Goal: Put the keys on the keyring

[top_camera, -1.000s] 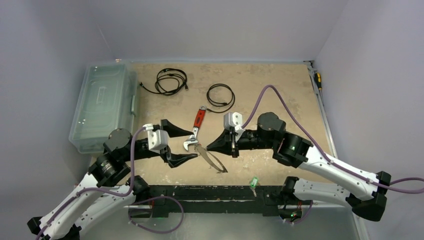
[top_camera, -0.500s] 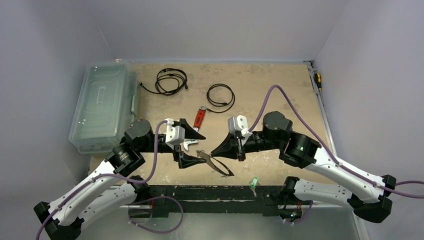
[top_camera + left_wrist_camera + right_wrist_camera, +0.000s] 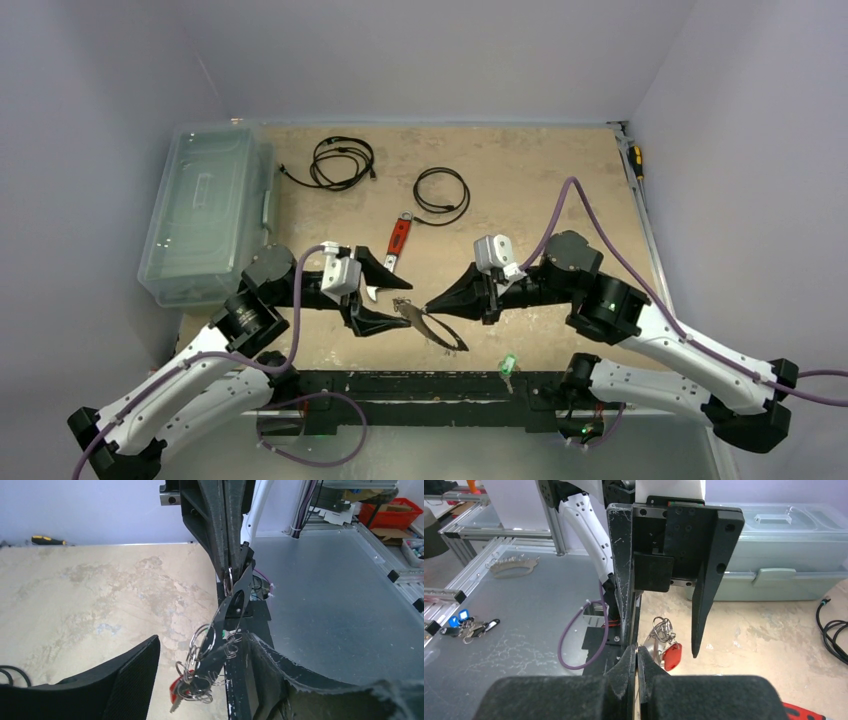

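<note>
R gripper [image 3: 429,305]: fingers pressed together, pinching keyring [image 3: 440,332] wire on its rim, near the loop's L end. Loop is oval; in top view long axis runs diag., from just beside L gripper [image 3: 406,301] toward near-right table edge. L wrist view sees it almost edge-on. Small rings + red-head key [image 3: 175,693] hang in a cluster in the gap betw. L fingers; contact can't tell. L gripper spread wide, holding nothing. Green-head key [image 3: 508,364] lies on black rail [image 3: 420,385], apart from loop. Wrench [image 3: 399,237] behind L gripper, partly hidden.
</note>
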You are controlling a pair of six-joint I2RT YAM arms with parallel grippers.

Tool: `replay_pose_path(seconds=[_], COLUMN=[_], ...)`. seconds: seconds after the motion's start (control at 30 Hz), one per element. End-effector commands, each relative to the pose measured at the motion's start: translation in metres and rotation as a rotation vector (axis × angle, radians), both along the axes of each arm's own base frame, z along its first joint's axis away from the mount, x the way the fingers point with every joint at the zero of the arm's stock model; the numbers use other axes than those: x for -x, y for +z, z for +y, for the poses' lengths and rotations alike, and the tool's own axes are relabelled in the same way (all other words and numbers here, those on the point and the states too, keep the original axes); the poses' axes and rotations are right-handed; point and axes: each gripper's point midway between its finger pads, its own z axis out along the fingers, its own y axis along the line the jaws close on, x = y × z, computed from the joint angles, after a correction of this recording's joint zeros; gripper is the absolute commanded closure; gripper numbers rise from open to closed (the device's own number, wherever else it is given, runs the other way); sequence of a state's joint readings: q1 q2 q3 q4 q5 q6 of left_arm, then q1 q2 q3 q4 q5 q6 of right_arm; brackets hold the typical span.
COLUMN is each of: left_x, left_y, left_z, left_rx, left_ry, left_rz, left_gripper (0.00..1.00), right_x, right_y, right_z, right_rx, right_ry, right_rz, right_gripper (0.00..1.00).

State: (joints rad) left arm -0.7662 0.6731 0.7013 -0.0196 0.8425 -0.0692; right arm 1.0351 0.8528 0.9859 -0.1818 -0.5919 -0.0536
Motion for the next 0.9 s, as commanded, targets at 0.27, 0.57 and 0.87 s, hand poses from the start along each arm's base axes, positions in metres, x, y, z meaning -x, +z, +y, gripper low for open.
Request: replay_pose_path(seconds=[0.27, 0.57, 0.87], left_x=[0.003, 0.014, 0.031], left_y=[0.006, 0.009, 0.017], left_z=[-0.004, -0.003, 0.005], left_rx=[0.041, 0.060, 0.085], left_ry=[-0.026, -0.089, -0.153], left_rz=[0.016, 0.023, -0.012], left_gripper=[0.65, 0.86, 1.00], right_x=[0.003, 0.002, 0.000], right_y=[0.029, 0.026, 0.013], right_z=[0.007, 0.010, 0.007], right_rx=[-0.125, -0.102, 0.020], right_ry=[0.029, 0.038, 0.034], right_rz=[-0.044, -0.043, -0.035], right_gripper=[1.00, 1.00, 1.00])
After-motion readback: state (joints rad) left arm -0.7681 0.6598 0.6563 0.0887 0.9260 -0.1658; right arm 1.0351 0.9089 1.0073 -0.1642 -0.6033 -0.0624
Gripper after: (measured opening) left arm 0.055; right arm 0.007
